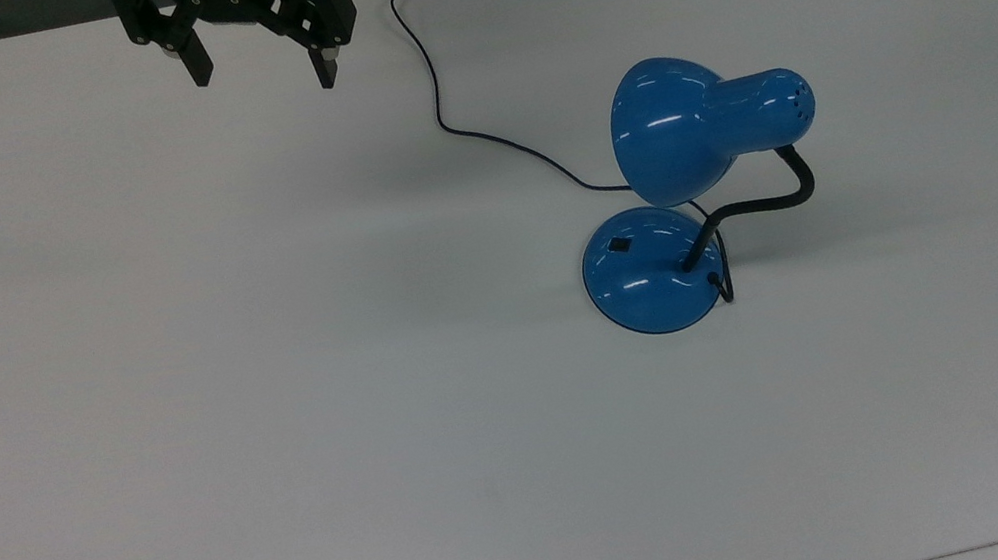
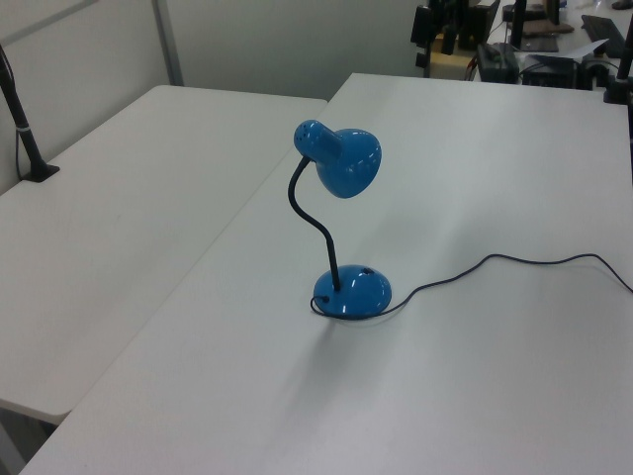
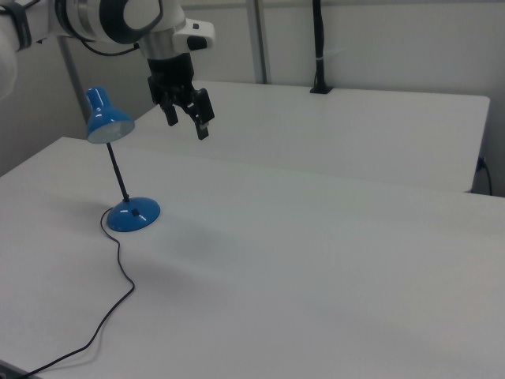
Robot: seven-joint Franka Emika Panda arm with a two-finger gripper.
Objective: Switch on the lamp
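- The lamp (image 1: 709,128) stands on the white desk (image 1: 277,408), right of the middle in the top view and nearer the far edge than the near one.
- Its domed blue base (image 1: 650,273) sits flat on the desk; a small black switch (image 1: 619,246) shows on the upper-left part of the dome in the top view.
- A black bendy neck (image 1: 765,201) rises from the base in a curve to the glossy bell-shaped shade (image 1: 672,129), which hangs above the base with its mouth turned toward the top view's left.
- In the left view the lamp (image 2: 344,226) stands upright near the desk's left edge, beside the seam with a second table (image 2: 119,198).
- In the right view the lamp (image 3: 114,166) stands toward the desk's left end, shade tilted down.
- A thin dark cord (image 1: 438,97) leaves the back of the base, loops beside it, then snakes across the desk to the far edge in the top view.
- The hand (image 1: 262,76) hangs in the air at the far edge of the desk, well apart from the lamp and to the top view's left of it.
- Its two black fingers (image 1: 325,71) stand apart, gripping nothing, tips pointing down.
- In the right view the hand (image 3: 187,125) hovers above the desk, to the right of the shade and at about the same height.
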